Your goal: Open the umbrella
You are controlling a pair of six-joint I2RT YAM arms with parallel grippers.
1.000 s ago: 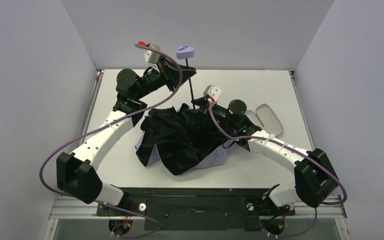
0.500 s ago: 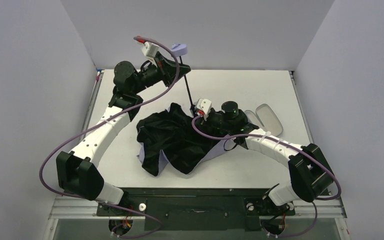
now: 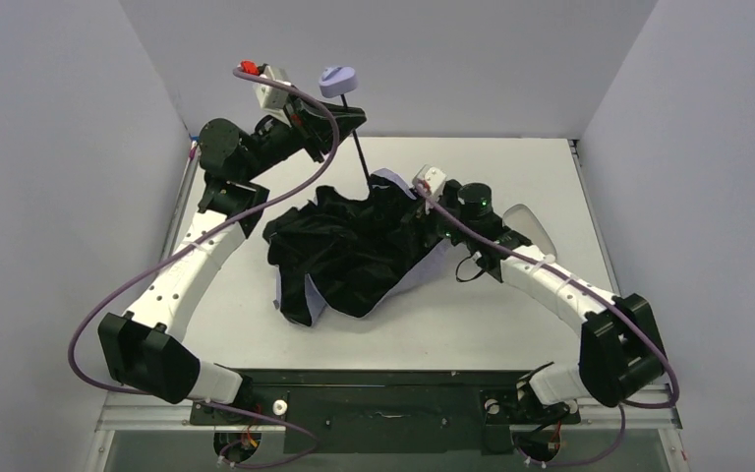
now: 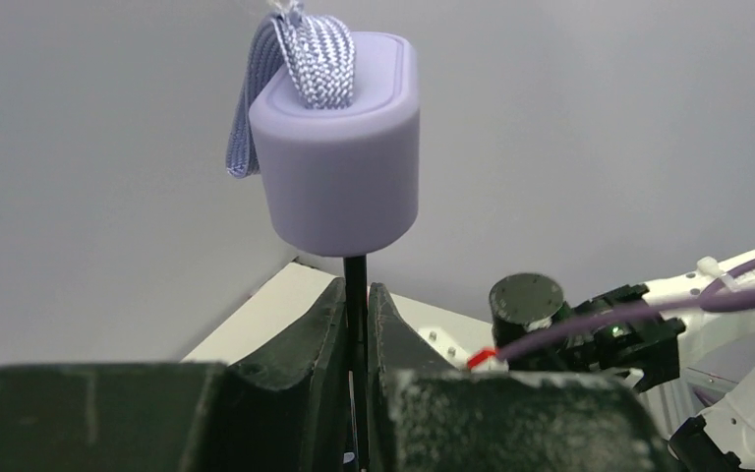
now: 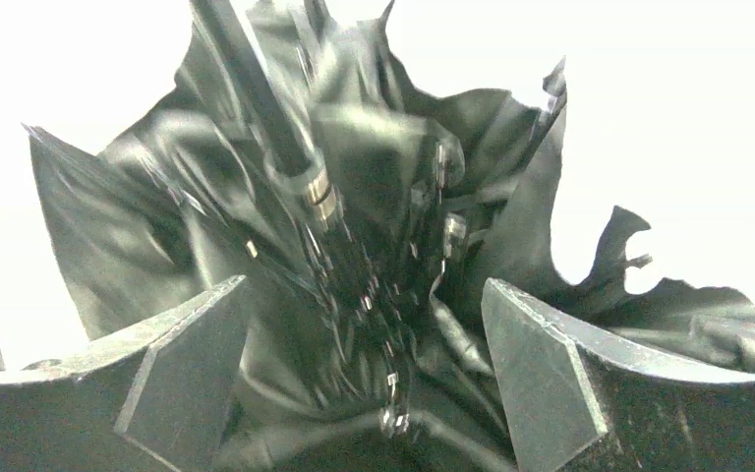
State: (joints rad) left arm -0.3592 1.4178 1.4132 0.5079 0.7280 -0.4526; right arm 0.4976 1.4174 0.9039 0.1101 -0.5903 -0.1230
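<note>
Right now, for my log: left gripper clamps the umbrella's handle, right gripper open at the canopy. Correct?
No: the left gripper clamps the shaft just below the handle, per the left wrist view. The right gripper is open at the canopy.

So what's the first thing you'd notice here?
The big crumpled black umbrella slumped mid-table, not spread out yet. Its little lilac handle sticks up at the back left, with the left gripper pinching the thin shaft just below it. The right gripper is open at the folds.
</note>
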